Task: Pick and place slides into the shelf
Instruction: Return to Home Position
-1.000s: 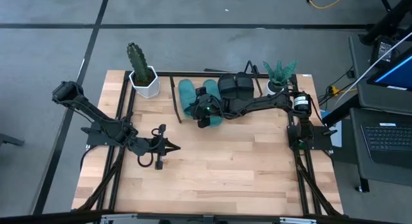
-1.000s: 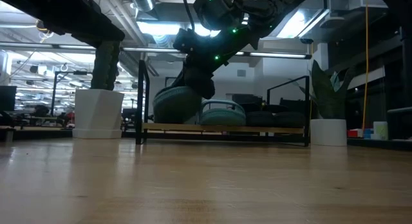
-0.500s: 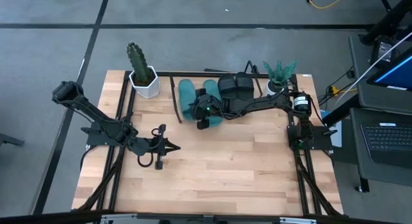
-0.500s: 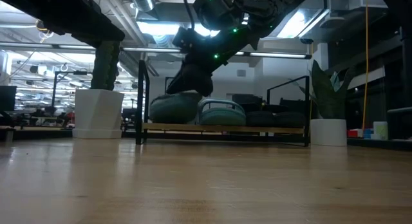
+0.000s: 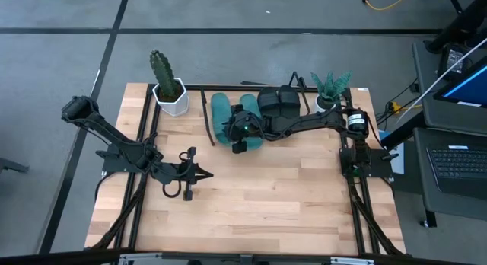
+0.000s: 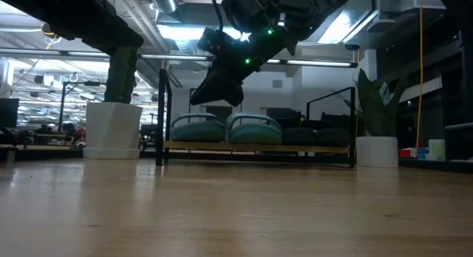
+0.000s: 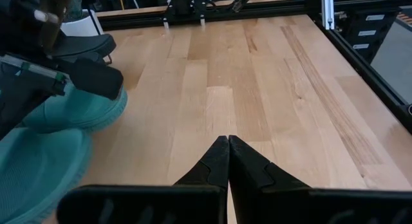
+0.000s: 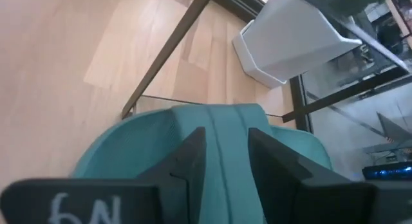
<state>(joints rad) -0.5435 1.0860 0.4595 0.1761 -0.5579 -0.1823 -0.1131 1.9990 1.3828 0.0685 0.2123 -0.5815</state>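
Basically placing looks finished; my read is the step in hand is closing the right gripper over the left teal slide.

Left gripper (image 5: 204, 173) sits well in front of the shelf (image 6: 259, 147) and off its left end, high over the table (image 5: 289, 212). Fingers are pressed together, tips touching, holding nothing. That arm looks parked.

A cactus pot (image 5: 170, 98) stands just beside the shelf's left end.

On the shelf, left half: two teal slides (image 6: 198, 128) side by side, toes facing the front. Both look settled on the board.

Right gripper (image 6: 214, 94) hangs above the left teal slide, clear of it in the low view. The arm is stretched out across the shelf from its base off the shelf's right end, wrist tipped down. Fingers (image 8: 192, 161) are parted narrowly and carry nothing; the teal strap shows in the gap below them.

Shelf's right half: the black slides (image 5: 279, 101), partly under the arm, hard to separate into two.

A leafy plant (image 5: 330, 86) stands at the shelf's right end.

Next move, as I judge it: right gripper closes, with the arm still reaching out over the left teal slide. Risk is a fingertip catching the teal strap or the wire frame as the gripper closes.
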